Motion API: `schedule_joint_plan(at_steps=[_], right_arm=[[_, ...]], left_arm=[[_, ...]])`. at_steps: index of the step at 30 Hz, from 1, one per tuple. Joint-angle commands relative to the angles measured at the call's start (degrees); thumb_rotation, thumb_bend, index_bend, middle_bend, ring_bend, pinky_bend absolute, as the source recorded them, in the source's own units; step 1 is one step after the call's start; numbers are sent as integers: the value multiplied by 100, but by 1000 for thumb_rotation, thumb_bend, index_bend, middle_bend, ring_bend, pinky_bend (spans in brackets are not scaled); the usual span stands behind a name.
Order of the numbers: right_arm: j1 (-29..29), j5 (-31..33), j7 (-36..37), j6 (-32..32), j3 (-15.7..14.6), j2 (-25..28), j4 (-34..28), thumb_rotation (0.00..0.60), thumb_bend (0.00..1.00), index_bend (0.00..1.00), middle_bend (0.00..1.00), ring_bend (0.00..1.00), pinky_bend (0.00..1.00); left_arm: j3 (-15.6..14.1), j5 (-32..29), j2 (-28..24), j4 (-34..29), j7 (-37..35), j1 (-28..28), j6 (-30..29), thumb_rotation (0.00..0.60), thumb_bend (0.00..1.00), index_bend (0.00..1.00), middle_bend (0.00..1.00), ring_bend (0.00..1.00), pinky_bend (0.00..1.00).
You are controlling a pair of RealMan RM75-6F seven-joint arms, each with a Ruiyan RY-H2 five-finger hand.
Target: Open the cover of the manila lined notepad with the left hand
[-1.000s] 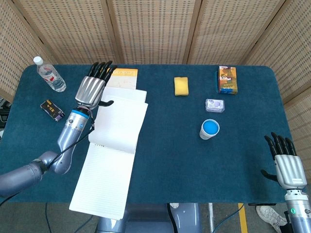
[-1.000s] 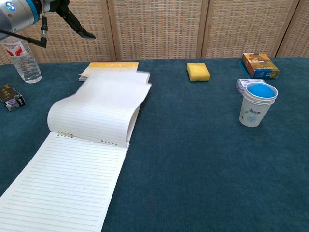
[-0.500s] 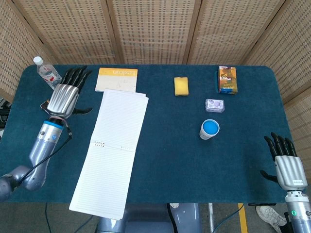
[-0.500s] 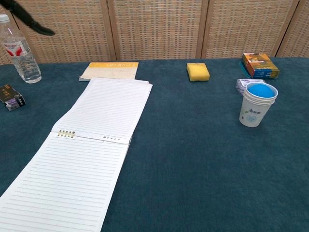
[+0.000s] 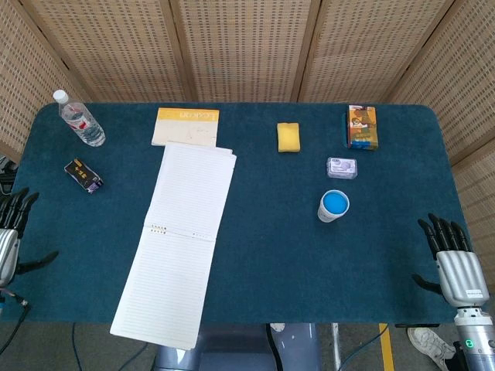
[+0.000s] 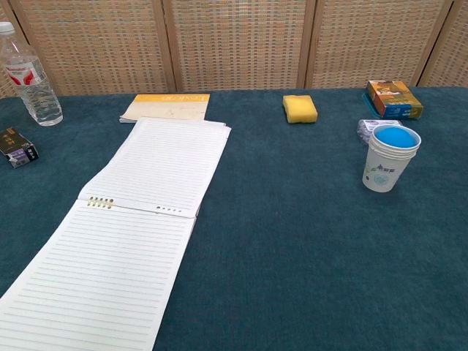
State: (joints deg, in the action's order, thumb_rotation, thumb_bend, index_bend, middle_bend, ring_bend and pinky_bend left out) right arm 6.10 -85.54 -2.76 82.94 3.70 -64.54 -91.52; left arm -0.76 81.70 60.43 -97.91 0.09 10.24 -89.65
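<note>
Left robot hand (image 5: 9, 232): fingers spread, holding nothing, at the tabletop's (image 5: 309, 255) near-left edge. Right robot hand (image 5: 452, 259): likewise spread and empty at the near-right edge. The notepad (image 5: 182, 239) lies well to the right of the left robot hand and far left of the right one — flipped open, lined pages exposed, manila cover (image 5: 186, 126) flat at its far end. The task reads as complete. Risk: any return sweep by the left arm could catch the loose upper sheets — creasing them or dragging the pad askew.
</note>
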Motion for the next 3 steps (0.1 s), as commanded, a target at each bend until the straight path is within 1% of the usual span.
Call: schedule_joint_plan(at_steps=[1, 3], right_arm=[[-10, -18, 24, 21, -4, 16, -13, 600, 0, 32, 0, 0, 0], [-18, -33, 53, 44, -4, 33, -31, 600, 0, 32, 0, 0, 0]], left_arm=[[-162, 115, 33, 64, -188, -258, -166, 600, 0, 0, 0, 0, 0], [-163, 136, 52, 77, -301, -309, -161, 600, 0, 0, 0, 0, 0]])
